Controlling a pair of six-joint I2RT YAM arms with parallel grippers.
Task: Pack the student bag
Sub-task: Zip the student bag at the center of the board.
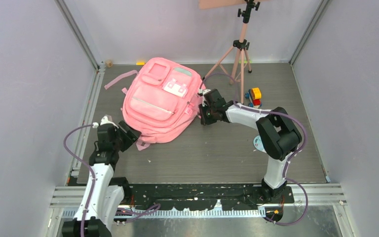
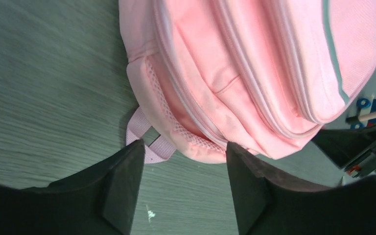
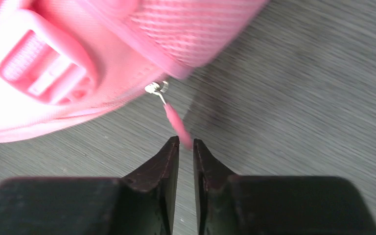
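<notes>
1. Student bag [image 1: 158, 101] flat near the bench's [image 1: 217, 148] far-left corner.
2. Right end effector [image 3: 186, 144] slightly open at zipper pull [image 3: 176, 120]; left end effector [image 2: 183, 147] apart at the bag's near edge.
3. Opening step; next, probably gripping the pull and drawing the zipper along.

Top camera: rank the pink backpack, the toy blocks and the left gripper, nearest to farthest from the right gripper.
1. student bag: at the fingertips of the right gripper, which are at its zipper pull.
2. toy blocks: on the table off to the right.
3. left gripper: beyond the bag's near corner, on the left.
</notes>
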